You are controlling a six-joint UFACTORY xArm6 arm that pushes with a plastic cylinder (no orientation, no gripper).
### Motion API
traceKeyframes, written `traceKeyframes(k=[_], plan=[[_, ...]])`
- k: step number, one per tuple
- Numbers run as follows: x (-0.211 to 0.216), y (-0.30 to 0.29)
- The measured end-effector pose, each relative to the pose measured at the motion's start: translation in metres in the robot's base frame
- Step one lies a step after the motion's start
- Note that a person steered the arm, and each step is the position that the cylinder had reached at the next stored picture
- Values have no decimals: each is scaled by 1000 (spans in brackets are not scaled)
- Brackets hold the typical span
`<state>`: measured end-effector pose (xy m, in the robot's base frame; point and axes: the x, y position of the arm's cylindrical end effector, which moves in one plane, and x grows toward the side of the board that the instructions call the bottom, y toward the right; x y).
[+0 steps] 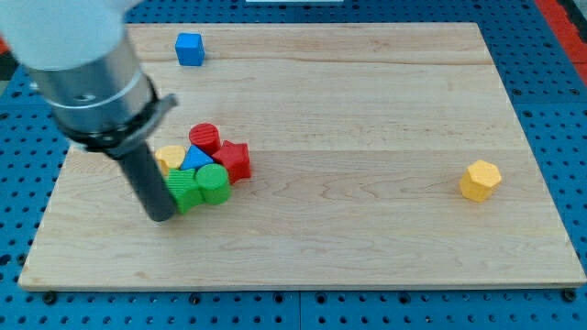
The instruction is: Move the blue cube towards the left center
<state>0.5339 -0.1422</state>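
Rod first: my tip (161, 216) has no jaws to open or close and grips nothing; it is a bare dark rod standing on the board (367, 119) in the lower left of the frame, its end pressed up against the left side of a green block (184, 190). I cannot tell whether it actually bears on that block or merely stands beside it.

That green block is part of a tight cluster just right of my tip. A green cylinder (214, 183) sits beside it, a blue triangle (196, 160) is wedged behind the two greens, a yellow block (170, 157) peeks out at the cluster's left behind the rod, a red cylinder (204, 137) tops the group, and a red star (233, 160) closes its right side. They look bunched together because pushing is the only way blocks get moved here.

The blue cube (190, 49) is well apart from all this, alone near the upper left of the frame, close to the board's top edge. My tip is far below it. To send it toward the left centre, I judge the tip must go round above the cube and push it downward, keeping clear of the cluster.

A yellow hexagon (481, 180) lies far off at the right, out of the way.
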Motion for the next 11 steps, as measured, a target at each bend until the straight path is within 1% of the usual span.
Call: traceKeyframes(k=[1,2,3,4,5,6,7,8,9,10,11], plan=[[-2,-35],[-13,-125],[-78,-163],[-162,-144],[-268,-72],[-321,-47],[-305,43],[-262,37],[-294,13],[-318,51],[-324,-49]])
